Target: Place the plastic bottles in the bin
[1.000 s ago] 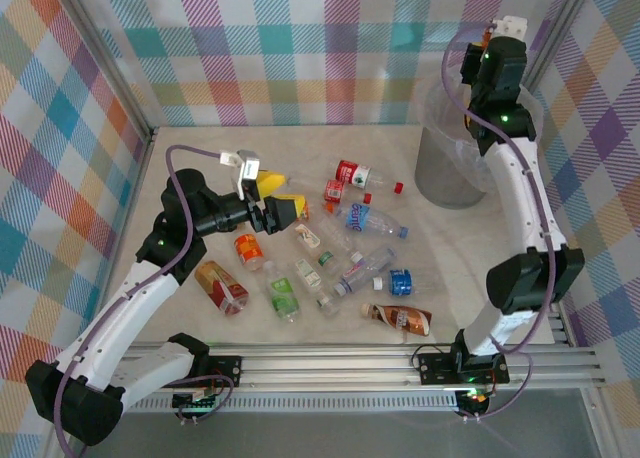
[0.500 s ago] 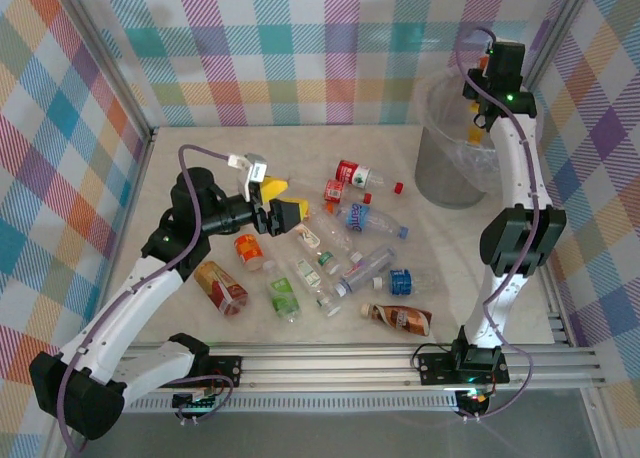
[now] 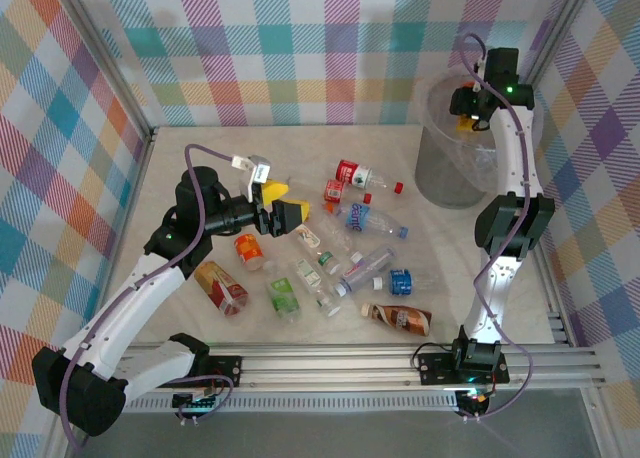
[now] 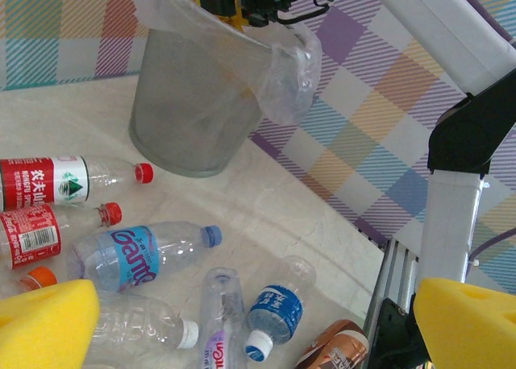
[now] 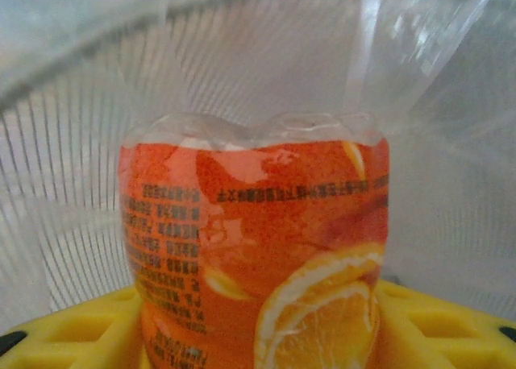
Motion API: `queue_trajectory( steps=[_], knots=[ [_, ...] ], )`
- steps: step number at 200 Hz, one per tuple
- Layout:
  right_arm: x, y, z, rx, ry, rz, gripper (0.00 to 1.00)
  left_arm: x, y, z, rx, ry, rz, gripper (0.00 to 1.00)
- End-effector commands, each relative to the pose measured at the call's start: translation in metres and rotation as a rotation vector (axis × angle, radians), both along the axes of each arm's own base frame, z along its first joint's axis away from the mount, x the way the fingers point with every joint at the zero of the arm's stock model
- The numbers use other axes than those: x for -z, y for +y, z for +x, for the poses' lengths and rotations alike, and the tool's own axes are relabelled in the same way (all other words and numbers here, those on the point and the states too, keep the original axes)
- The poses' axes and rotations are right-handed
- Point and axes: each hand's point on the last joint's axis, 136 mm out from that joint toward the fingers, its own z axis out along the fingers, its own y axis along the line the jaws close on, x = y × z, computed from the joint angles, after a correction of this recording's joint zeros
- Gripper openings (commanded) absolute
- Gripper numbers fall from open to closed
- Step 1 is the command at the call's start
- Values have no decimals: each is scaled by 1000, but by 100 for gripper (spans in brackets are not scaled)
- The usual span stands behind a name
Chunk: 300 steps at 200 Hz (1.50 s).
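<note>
ok so the right gripper [image 3: 467, 113] is up over the bin [image 3: 445, 178], pinching an orange-labelled bottle [image 5: 258, 248] between its yellow pads [image 5: 72, 329]. In the wrist view the label with the orange slices sits right in the jaws. Behind it there's just the crinkly clear liner [image 5: 419, 79] and the ribbed grey wall, so the bottle is hanging above or just inside the mouth of the bin. Makes sense to carry it that high, since it has to clear the rim and the bag folded over it before letting go. I'd guess the drop comes next, but I can't tell if the grip is loosening at all. The left gripper [image 3: 284, 202] is spread wide open with nothing in it. It hovers high over the plastic bottles [image 3: 366, 270] scattered on the table [image 3: 200, 158], pointing nearly sideways toward the bin, so it doesn't look lined up to grab one yet. Loads to go though: about ten lying mid-table, with a red-labelled bottle [image 3: 352, 171] close to the bin and a squashed brown bottle [image 3: 400, 318] by the near edge. The crushed ones will probably be awkward to pinch
</note>
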Motion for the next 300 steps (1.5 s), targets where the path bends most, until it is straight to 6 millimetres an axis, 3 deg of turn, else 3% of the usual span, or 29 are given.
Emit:
queue_trajectory(
  steps=[1,58,120,161,213,254,300],
  knots=[
    [5,3,-13,-17,63,40,59,-12,-3,-4,22,-36,0,100],
    [20,1,-18,-7,120,64,68,-14,-2,-5,22,-34,-3,100],
    [-6,-1,-21,0,79,60,75,-16,-2,-6,21,-37,-5,100],
    [-41,-3,-29,21,7,52,77,-16,-1,-7,15,-38,-5,100],
    [-96,0,-57,23,-92,55,78,-19,0,-9,16,-45,-7,100],
    [-128,15,-86,-22,-140,93,78,-18,1,-9,11,-42,-2,100],
    [-142,45,-124,-108,-169,160,78,-17,1,-12,24,-36,10,100]
  ],
)
